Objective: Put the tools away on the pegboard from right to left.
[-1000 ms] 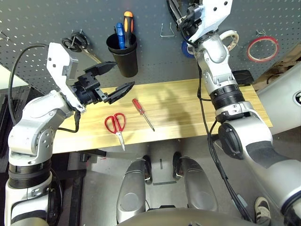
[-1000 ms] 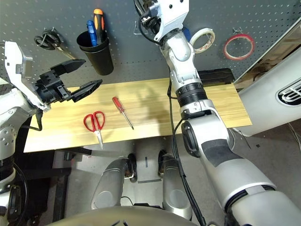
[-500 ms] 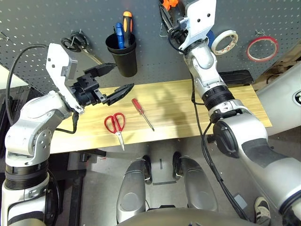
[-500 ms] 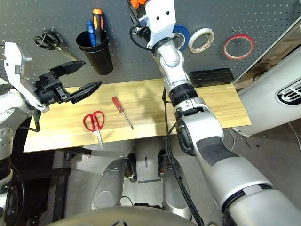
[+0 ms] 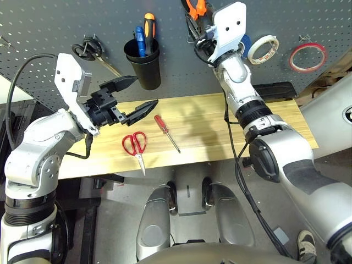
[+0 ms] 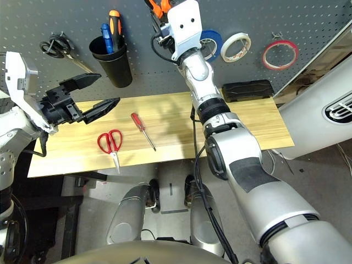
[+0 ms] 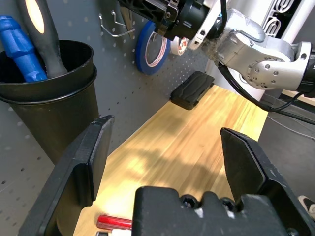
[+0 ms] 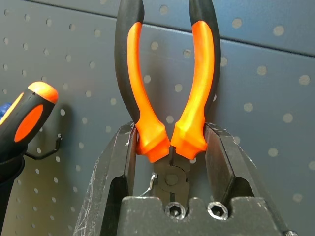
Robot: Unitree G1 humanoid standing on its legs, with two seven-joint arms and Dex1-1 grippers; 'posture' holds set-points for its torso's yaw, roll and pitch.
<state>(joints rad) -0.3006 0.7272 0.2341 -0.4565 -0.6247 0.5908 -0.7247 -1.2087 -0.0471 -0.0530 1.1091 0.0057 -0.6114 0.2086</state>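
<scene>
My right gripper (image 8: 170, 142) is shut on the orange-and-black pliers (image 8: 167, 83), handles upright. It holds them high against the dark grey pegboard (image 5: 44, 22), right of the black cup (image 5: 144, 65) and by a metal hook (image 8: 43, 152). The thin red tape ring (image 5: 307, 56) hangs on the board at the far right. On the wooden table lie the red-handled screwdriver (image 5: 166, 132) and, to its left, the red-handled scissors (image 5: 136, 147). My left gripper (image 5: 135, 93) hovers open above the table's left part, above the scissors and holding nothing.
The cup holds a blue and an orange-and-black screwdriver. Black-handled scissors (image 5: 91, 52) hang at the board's left. A blue tape roll (image 5: 246, 43) and a white one (image 5: 263, 48) hang right of my right arm. A black block (image 5: 275, 89) lies at the table's back right.
My right gripper has lowered the pliers a little along the pegboard, by the hook beside the cup. The left gripper has barely moved.
</scene>
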